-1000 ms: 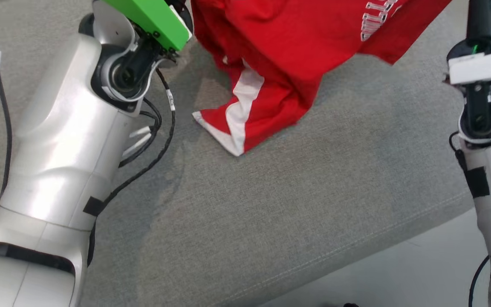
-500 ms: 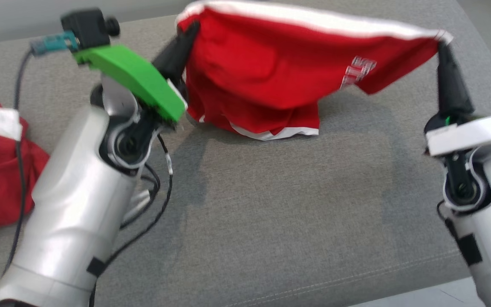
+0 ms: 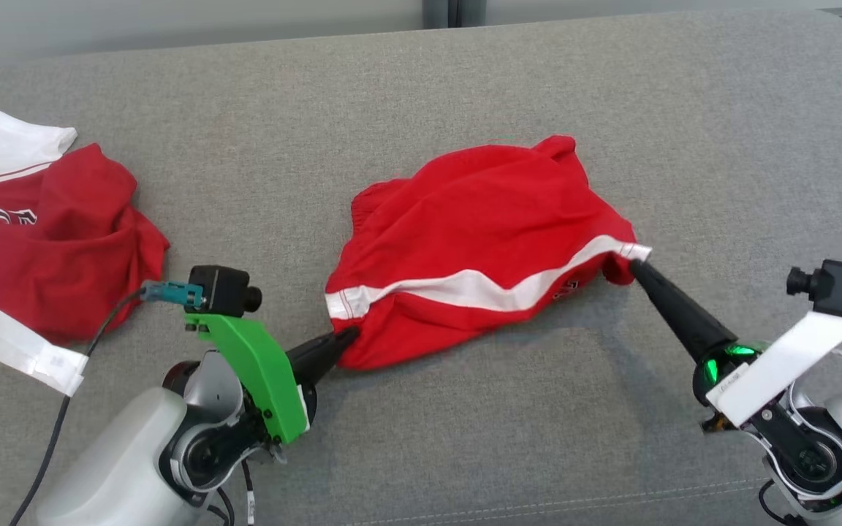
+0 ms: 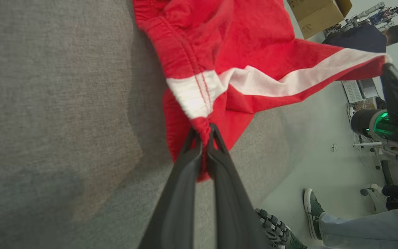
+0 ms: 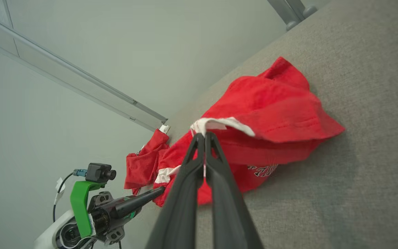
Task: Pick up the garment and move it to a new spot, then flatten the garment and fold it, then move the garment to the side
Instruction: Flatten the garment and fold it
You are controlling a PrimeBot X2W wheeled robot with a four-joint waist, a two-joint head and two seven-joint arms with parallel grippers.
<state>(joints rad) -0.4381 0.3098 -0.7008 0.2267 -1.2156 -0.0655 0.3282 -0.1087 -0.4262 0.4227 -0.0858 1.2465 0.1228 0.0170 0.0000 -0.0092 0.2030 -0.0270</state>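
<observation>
The garment (image 3: pixel 479 241) is a pair of red shorts with a white side stripe, lying bunched on the grey cushion (image 3: pixel 465 438) in the middle of the head view. My left gripper (image 3: pixel 351 334) is shut on its near-left waistband corner, seen in the left wrist view as the garment (image 4: pixel 233 52) pinched by the gripper (image 4: pixel 204 133). My right gripper (image 3: pixel 634 264) is shut on the white-striped corner at the right; in the right wrist view the gripper (image 5: pixel 202 136) pinches the garment (image 5: pixel 268 114). The stripe edge runs between both grippers, low over the cushion.
A second red and white garment (image 3: pixel 41 241) lies crumpled at the left edge of the cushion, with a white tag (image 3: pixel 30 351) near it. In the left wrist view a person's shoe (image 4: pixel 314 211) and leg stand on the floor beside the cushion, a cardboard box (image 4: pixel 318 14) farther off.
The head camera has tilted and the view shifted. The garment, held up and stretched between both grippers, has come down onto the cushion; both grippers have lowered with it and kept hold.
</observation>
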